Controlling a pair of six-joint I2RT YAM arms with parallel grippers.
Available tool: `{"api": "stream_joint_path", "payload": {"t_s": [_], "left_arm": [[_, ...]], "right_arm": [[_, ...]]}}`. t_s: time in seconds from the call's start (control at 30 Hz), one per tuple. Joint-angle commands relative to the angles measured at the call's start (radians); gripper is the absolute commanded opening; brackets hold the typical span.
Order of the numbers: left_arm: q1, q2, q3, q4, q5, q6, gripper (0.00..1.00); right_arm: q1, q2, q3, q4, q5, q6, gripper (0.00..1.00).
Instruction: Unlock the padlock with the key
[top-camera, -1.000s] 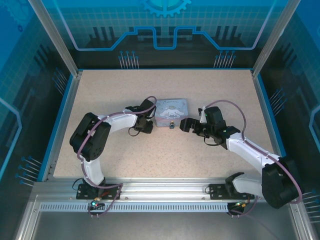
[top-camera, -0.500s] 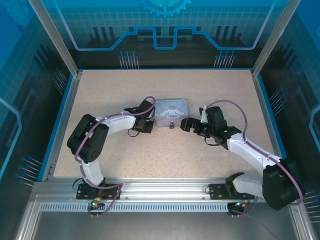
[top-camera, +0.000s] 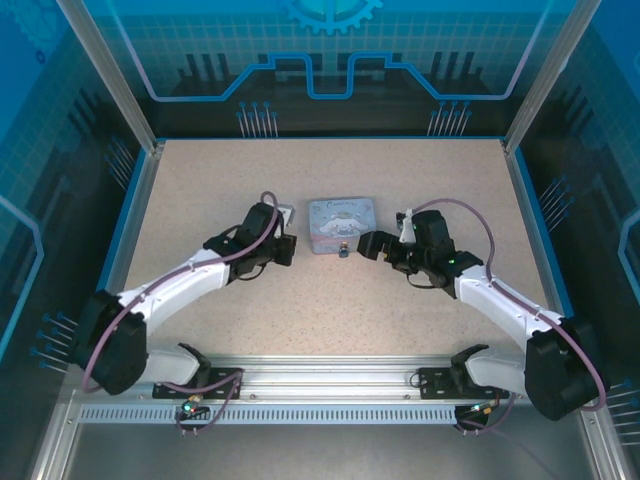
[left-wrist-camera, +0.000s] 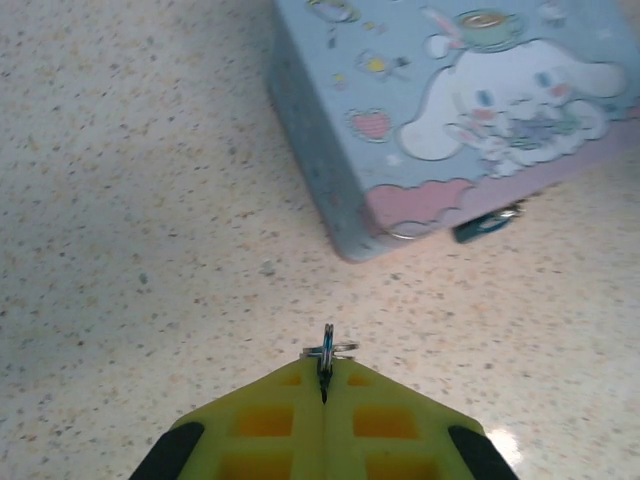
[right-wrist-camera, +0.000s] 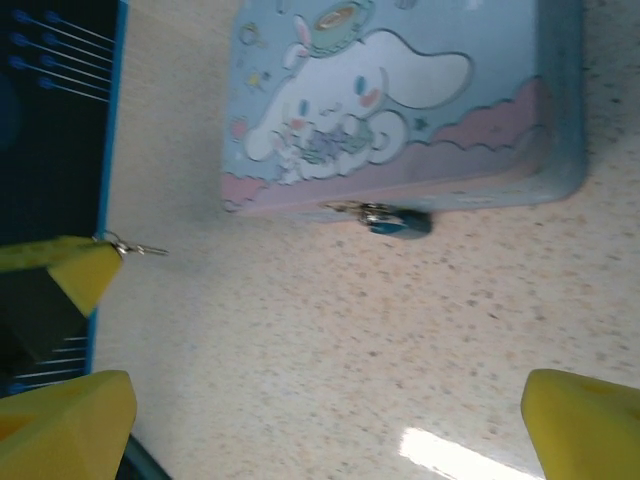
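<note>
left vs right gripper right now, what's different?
Left gripper has its jaws shut on the key; right gripper has its jaws wide open, holding nothing. Left gripper sits left of the tin, a gap away; right gripper is on the tin's right, closer to the padlock. Shared: both are low over the table, pointing toward the tin.

No writing can be read anywhere, except part of a name on the tin's lid.

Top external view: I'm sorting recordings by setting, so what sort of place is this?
Probably a robot lab cell, not a home: a speckled tabletop fenced by aluminium framing, with blue printed backdrop panels around it.
</note>
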Motion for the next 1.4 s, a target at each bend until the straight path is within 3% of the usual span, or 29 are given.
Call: {"api": "stream_joint_path", "payload": {"t_s": [0.0, 0.13, 0.3, 0.6, 0.93, 1.13, 1.37], "left_arm": [[-0.026, -0.074, -0.053, 0.140, 0.076, -0.038, 0.00], [-0.060, -0.130, -0.082, 0.243, 0.083, -0.104, 0.00], [-0.098, -0.136, -0.083, 0.329, 0.084, -0.176, 0.00], [-0.172, -0.076, -0.042, 0.415, 0.053, -0.199, 0.00], [-0.219, -0.033, -0.026, 0.456, 0.035, -0.203, 0.00], [-0.244, -0.006, -0.057, 0.423, 0.039, -0.207, 0.00], [-0.304, 0.124, -0.109, 0.414, 0.038, -0.216, 0.00]], "right_arm": [[-0.012, 0.007, 0.032, 0.135, -0.104, 0.137, 0.99], [-0.006, 0.030, 0.020, 0.273, -0.151, 0.285, 0.97], [0.028, 0.065, 0.006, 0.424, -0.157, 0.474, 0.87], [0.122, 0.095, 0.025, 0.454, -0.044, 0.640, 0.80], [0.173, 0.141, 0.019, 0.470, 0.026, 0.709, 0.70], [0.154, 0.043, -0.050, 0.344, 0.133, 0.663, 0.73], [0.096, -0.134, -0.127, 0.006, 0.249, 0.510, 0.80]]}}
